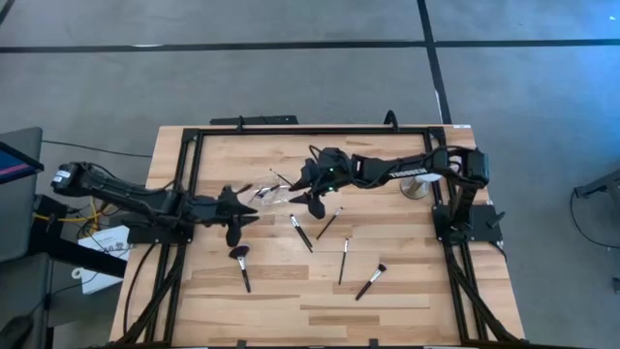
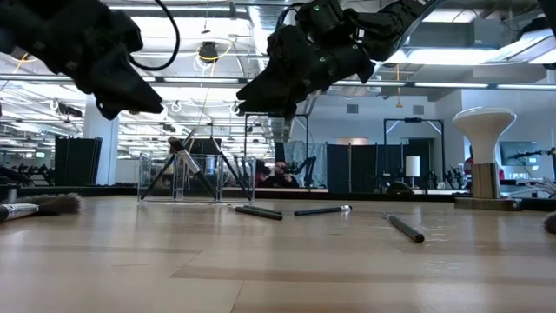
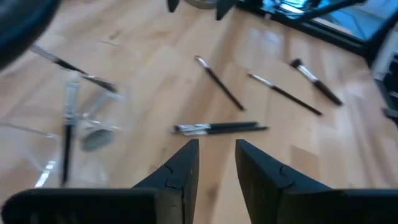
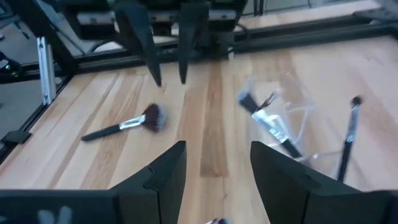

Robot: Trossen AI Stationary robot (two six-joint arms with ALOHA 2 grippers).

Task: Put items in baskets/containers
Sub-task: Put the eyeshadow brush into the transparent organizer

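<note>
Clear container [image 1: 272, 193] upper centre of wooden table [image 1: 407, 291], several brushes inside. Left gripper [image 1: 250, 219] just lower left of it, fingers parted, empty. Right gripper [image 1: 302, 192] at its right, parted, empty. Six brushes [image 1: 300, 233] loose mid-table; lower strip bare. No legible writing.

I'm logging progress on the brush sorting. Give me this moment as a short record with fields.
container: clear plastic container at the table's middle, between the two arms
brushes in container: at least two, leaning inside it
brushes on table: six, including the fluffy-headed brush
left claw: open, empty, beside the container
right claw: open, empty, over the container's other side
other: white ball on a stand
</note>
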